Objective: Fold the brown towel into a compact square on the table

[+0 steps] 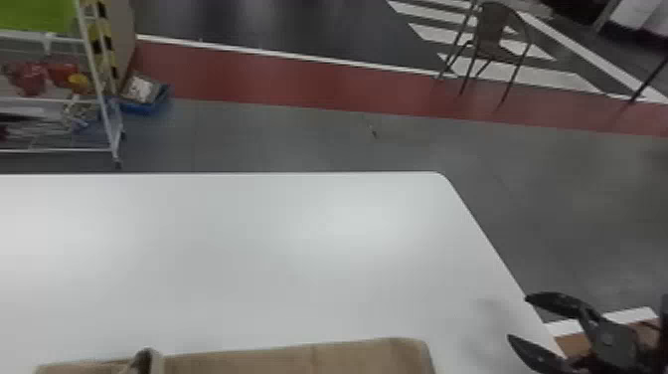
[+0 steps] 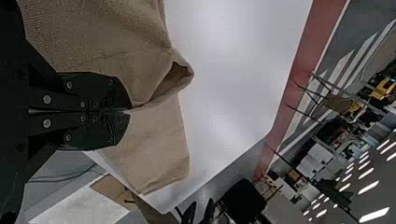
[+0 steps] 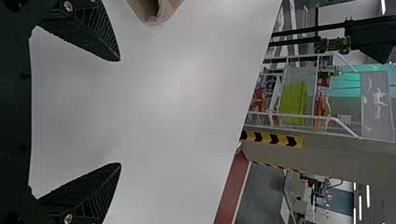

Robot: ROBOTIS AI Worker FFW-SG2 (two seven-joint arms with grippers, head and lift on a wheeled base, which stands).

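Basically, brown towel (image 2: 156,154) lies on the worktop (image 1: 248,248), part raised at the left tool (image 2: 130,111), rest spreading out to that tool's right and ending short of the right tool (image 1: 518,318). Left tool clenched on a pinch of cloth, small open loop of fabric standing just beyond its tips. Right tool released, fingers wide apart, nothing between them, over the worktop's right edge. Handling, my guess: light, limp, soft; woven face looks grippy, so slipping is unlikely, nothing fragile. Won't hold its shape, so sags and creases wherever unsupported; the loop could flatten into a lump. Best grip: shallow pinch at the edge, through all layers, else the top one probably slides off alone. For the right tool, the rounded corner on its left seems the natural hold; keep the cloth lightly taut between tools, lower slowly, then press flat.
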